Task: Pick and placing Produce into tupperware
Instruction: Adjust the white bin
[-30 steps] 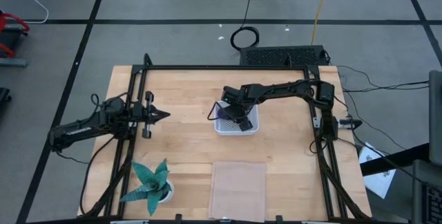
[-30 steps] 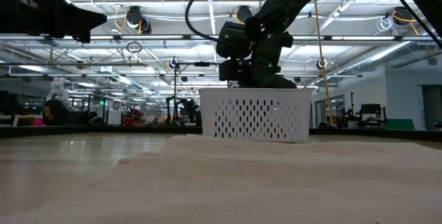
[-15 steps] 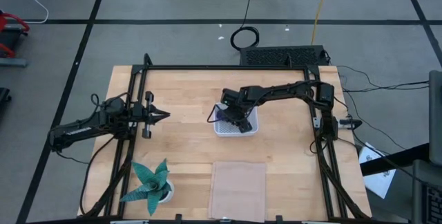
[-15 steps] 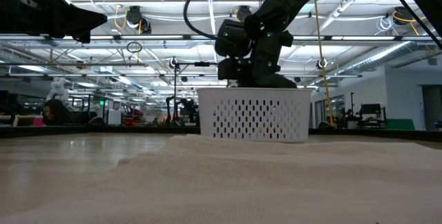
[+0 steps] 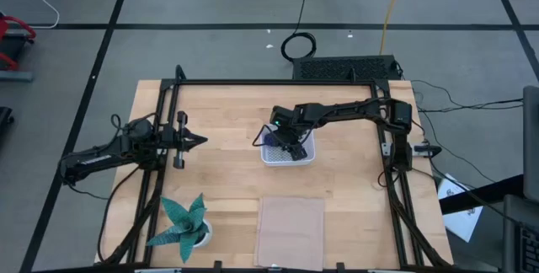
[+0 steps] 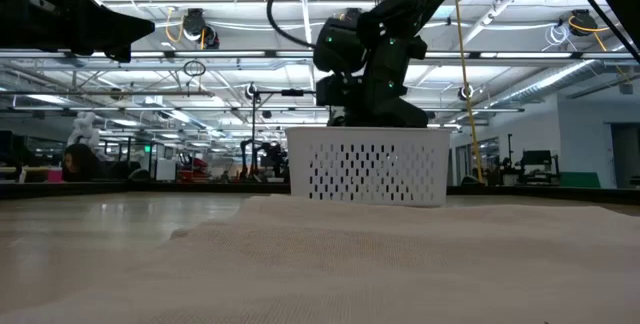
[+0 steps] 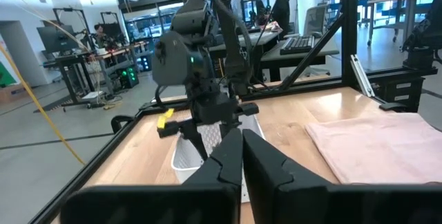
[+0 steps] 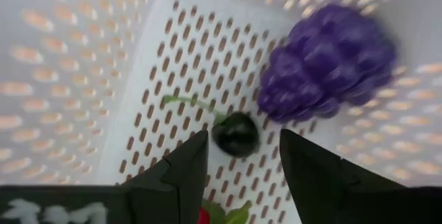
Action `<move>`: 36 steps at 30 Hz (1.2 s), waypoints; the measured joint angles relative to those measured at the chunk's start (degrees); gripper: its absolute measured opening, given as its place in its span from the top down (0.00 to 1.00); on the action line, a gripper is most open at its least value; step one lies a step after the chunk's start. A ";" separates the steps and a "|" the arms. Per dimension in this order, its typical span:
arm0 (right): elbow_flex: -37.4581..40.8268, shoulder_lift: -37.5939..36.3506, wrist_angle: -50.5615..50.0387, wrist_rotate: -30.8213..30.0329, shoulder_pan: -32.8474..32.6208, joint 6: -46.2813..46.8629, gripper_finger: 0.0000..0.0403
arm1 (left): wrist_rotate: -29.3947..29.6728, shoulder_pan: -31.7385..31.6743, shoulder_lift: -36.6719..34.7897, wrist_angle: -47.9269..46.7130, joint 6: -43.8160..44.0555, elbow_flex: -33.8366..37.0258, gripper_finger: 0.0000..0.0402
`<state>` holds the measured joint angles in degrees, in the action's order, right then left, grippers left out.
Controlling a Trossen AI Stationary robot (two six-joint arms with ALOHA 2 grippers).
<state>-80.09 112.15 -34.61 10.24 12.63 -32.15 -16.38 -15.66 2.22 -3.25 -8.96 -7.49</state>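
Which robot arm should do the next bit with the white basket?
The right. Its gripper hangs open inside the basket, over the dark berry; the left gripper waits shut, far off.

We are looking at a large open robotics lab or industrial workshop. The pale wooden desk [image 5: 236, 172] with its black metal frame [image 5: 165, 130] stands on a grey concrete floor [image 5: 168, 3] marked with dark tape lines. Beyond it we see rows of long ceiling lights [image 6: 520, 24], exposed pipes, workbenches with monitors [image 7: 52, 41] and a keyboard [image 7: 297, 43], and a person [image 7: 280, 6] standing at one bench.
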 joint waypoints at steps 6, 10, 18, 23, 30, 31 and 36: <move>0.00 -2.16 0.34 -0.18 -0.01 0.60 0.55 | 0.00 0.00 0.00 0.01 -0.01 0.00 0.93; -0.04 -3.51 0.82 -0.32 -0.01 1.53 0.54 | 0.00 -0.02 0.01 0.00 -0.01 0.00 0.94; -0.07 -6.10 1.07 -6.84 -1.40 0.67 0.55 | 0.00 -0.02 0.00 -0.01 -0.01 0.00 1.00; -0.09 -8.45 2.17 -8.93 -1.93 -0.05 0.60 | 0.00 -0.02 0.00 0.01 -0.01 0.00 0.97; -0.09 -10.02 4.54 -16.52 -2.26 -2.47 0.90 | 0.00 -0.02 0.02 -0.03 -0.01 0.00 0.93; -0.09 -10.13 4.53 -18.03 -2.28 -2.52 0.94 | 0.00 -0.02 0.02 -0.03 -0.01 0.00 0.93; -0.09 -10.07 4.11 -23.10 -0.48 0.62 0.97 | 0.00 -0.02 0.01 -0.09 -0.01 0.00 0.95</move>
<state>-80.18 102.08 -30.50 -12.86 12.15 -31.53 -16.38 -15.68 2.23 -3.35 -8.97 -7.49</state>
